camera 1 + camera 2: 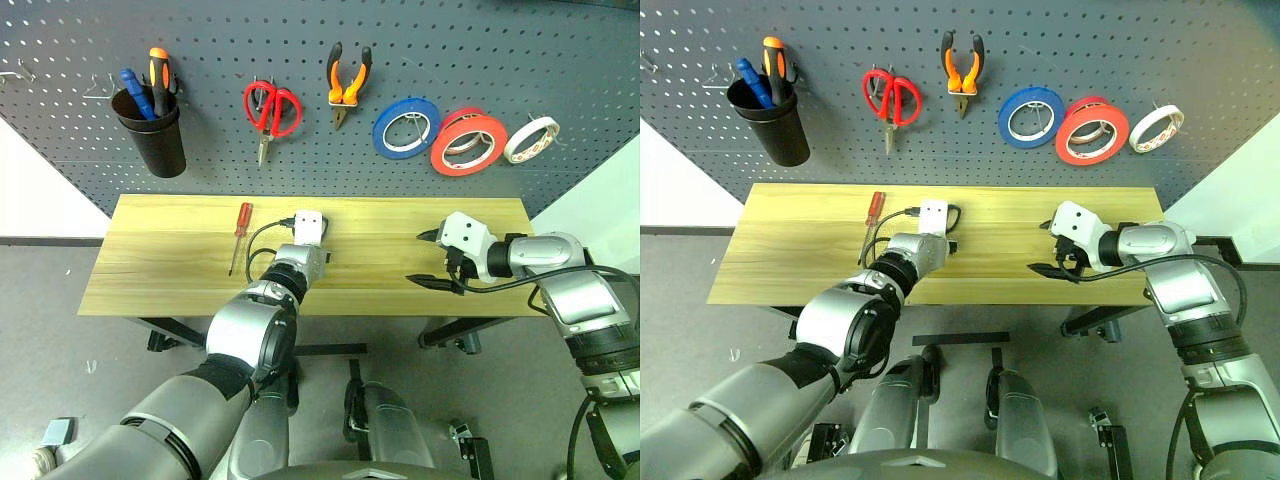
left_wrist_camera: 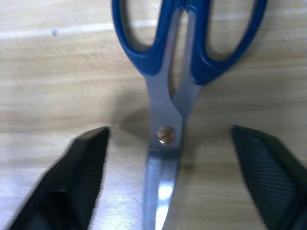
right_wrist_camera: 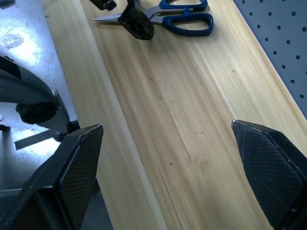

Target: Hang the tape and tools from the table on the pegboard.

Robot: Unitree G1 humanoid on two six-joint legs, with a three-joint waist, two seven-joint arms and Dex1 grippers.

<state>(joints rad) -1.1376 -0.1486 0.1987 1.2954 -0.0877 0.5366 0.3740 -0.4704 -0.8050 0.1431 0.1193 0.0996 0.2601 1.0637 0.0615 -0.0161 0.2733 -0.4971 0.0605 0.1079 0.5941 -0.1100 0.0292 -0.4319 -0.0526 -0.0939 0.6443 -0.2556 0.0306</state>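
Dark blue-handled steel scissors (image 2: 165, 96) lie flat on the light wood table (image 1: 170, 260). My left gripper (image 2: 168, 132) is open just above them, one finger on each side of the pivot and blades, touching neither. A slim red-handled screwdriver (image 1: 240, 225) lies on the table to the left of that hand. The orange-and-black pliers (image 1: 348, 80) and the small whitish tape (image 1: 531, 138) hang on the dark pegboard (image 1: 220, 160). Over the table's right part my right gripper (image 1: 418, 258) is open and holds nothing. The right wrist view also shows the scissors (image 3: 184, 24).
A black cup (image 1: 152, 130) with blue and orange screwdrivers hangs at the pegboard's left. Red-handled scissors (image 1: 270, 110), a blue tape roll (image 1: 406, 128) and a red-orange roll (image 1: 468, 142) also hang there. The table's front edge runs close under both arms.
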